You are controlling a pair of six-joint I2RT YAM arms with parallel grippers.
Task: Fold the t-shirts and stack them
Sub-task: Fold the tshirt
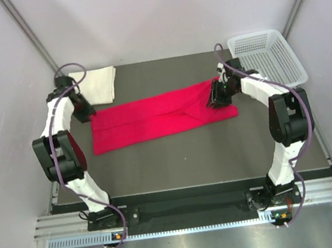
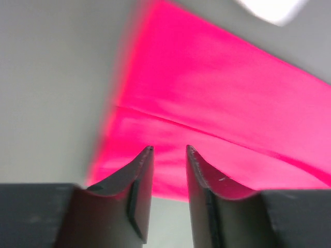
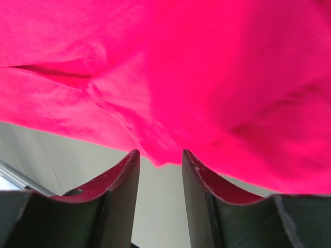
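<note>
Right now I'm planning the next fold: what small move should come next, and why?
Probably close the right hand on the right end of the red t-shirt, ready to carry it leftward. The shirt lies as a long strip, that hand and the left hand stand open at its ends, and the cream t-shirt sits folded at far left.

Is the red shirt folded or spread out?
Partly folded: the red shirt lies as a long narrow strip, layers overlapping along its middle.

The red t-shirt [image 2: 217, 98] is blurred and runs out of frame in the left wrist view.
</note>
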